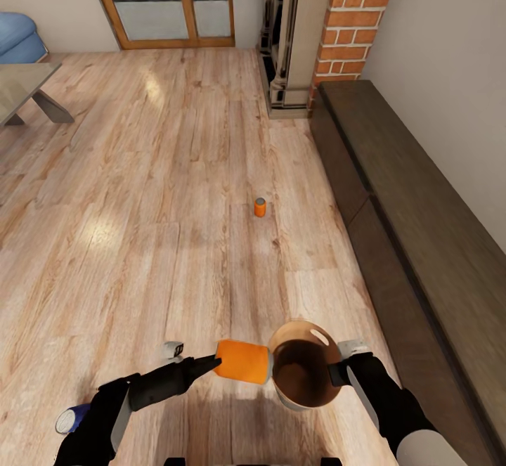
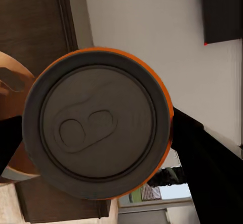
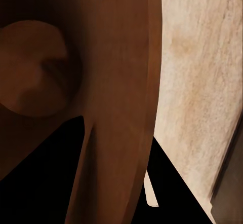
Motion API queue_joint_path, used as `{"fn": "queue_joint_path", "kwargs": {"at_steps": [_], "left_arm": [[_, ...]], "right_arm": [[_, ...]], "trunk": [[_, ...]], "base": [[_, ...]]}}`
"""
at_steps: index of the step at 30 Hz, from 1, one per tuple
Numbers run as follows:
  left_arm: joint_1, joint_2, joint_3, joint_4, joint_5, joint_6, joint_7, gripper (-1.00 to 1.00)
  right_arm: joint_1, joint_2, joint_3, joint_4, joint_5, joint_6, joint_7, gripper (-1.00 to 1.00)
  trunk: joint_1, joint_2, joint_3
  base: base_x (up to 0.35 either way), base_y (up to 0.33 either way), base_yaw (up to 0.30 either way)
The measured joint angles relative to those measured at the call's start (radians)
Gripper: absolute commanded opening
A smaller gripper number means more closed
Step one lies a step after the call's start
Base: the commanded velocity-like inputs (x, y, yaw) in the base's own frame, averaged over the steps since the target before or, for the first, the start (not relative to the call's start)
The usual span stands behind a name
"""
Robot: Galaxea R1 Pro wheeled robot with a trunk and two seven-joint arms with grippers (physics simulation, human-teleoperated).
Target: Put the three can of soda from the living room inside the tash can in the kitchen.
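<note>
A dark blue can is lying on the floor beside the left arm, not yet collected. The left gripper is clamping an orange can sideways, its end touching the rim of the trash can. The right gripper is gripping that bin's wall; its brown interior is showing no cans. A second orange can is standing farther off, awaiting pickup.
</note>
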Motion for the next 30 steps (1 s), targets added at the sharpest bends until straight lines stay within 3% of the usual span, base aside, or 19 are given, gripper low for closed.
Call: {"fn": "queue_joint_path", "kwargs": {"at_steps": [5, 16, 30], "left_arm": [[0.0, -0.026, 0.001, 0.0, 0.0, -0.001, 0.0, -1.0], [-0.001, -0.049, 0.001, 0.002, 0.0, -0.002, 0.0, -1.0], [0.0, -0.057, 0.001, 0.004, -0.002, -0.008, 0.0, -1.0]], "right_arm": [[-0.008, 0.0, 0.0, 0.013, 0.0, 0.0, 0.0, -1.0], [-0.012, 0.0, 0.0, 0.029, -0.001, -0.021, 0.0, -1.0], [-0.012, 0.001, 0.0, 0.03, -0.001, -0.024, 0.0, -1.0]], "trunk": [[0.0, 0.0, 0.0], [0.0, 0.0, 0.0], [0.0, 0.0, 0.0]], "base": [[0.0, 0.0, 0.0], [0.0, 0.0, 0.0], [0.0, 0.0, 0.0]]}}
